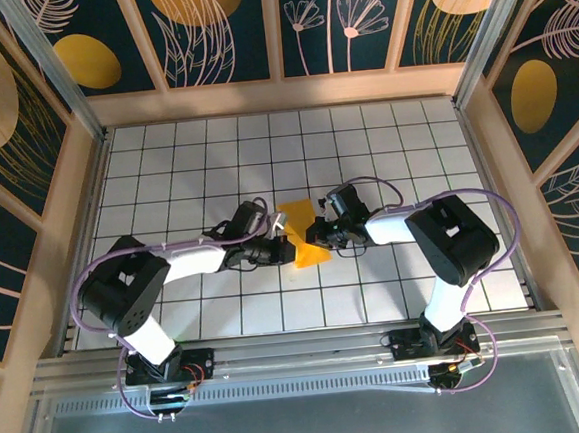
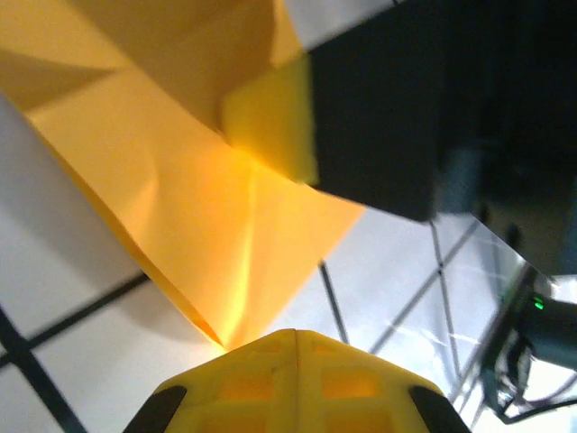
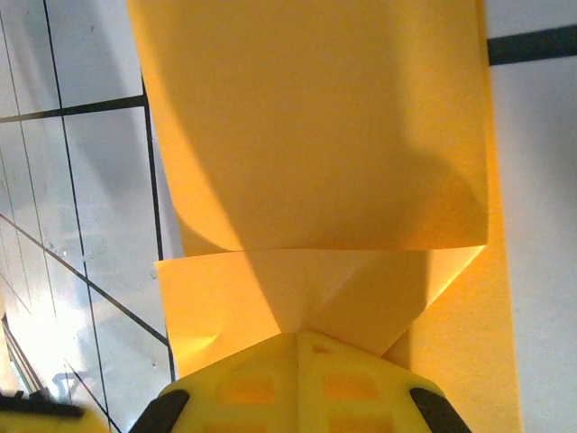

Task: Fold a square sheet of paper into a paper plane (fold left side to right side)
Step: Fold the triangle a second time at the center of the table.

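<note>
The part-folded sheet of paper lies at the middle of the desk. The right hand is closed on its right edge. The left hand is closed at its left corner, grip unclear. The sheet is probably light, floppy and easily creased, so pinch it at the edges.

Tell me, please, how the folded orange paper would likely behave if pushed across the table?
The folded orange paper is probably floppy: one layer curls upward in the right wrist view. Thin and light, it would likely buckle or slide on the glossy table.
</note>
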Controlling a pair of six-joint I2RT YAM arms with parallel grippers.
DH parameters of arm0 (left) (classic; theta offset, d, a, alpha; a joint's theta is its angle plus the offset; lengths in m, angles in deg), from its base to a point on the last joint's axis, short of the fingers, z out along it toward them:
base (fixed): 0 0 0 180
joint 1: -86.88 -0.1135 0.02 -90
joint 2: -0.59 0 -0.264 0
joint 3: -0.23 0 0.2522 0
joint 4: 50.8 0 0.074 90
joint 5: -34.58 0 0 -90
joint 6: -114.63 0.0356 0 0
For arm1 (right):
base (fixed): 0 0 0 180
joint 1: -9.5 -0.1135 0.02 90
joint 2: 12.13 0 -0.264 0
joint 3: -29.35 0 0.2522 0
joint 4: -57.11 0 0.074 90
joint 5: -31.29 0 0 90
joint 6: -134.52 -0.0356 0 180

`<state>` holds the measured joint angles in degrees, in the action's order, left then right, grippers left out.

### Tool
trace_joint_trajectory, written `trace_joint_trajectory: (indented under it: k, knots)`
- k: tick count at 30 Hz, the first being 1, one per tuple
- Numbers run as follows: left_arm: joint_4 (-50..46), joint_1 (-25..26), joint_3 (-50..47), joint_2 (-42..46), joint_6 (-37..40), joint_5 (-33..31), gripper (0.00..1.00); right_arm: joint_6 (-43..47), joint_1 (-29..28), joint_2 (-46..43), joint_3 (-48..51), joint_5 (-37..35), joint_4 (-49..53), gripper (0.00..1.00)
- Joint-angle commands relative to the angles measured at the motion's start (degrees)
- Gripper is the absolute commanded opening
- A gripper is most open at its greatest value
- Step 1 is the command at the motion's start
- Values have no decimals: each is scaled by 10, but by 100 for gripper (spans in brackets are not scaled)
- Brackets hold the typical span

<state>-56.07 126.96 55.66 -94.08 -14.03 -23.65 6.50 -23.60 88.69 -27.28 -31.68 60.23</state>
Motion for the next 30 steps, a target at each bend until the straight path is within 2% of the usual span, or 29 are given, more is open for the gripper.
trace_joint_trajectory:
  k: [1,6,13,30]
  knots:
    - [42,7,-19,4,-22,58,4,6,-3,19,-9,-19,28,0]
    - [44,18,-6,-25,-19,65,4,5,-4,22,-10,-17,30,0]
    - [31,20,14,-56,-13,41,3,6,-4,18,-11,-18,33,0]
    - [35,19,30,-64,-26,7,3,8,-4,19,-11,-17,35,0]
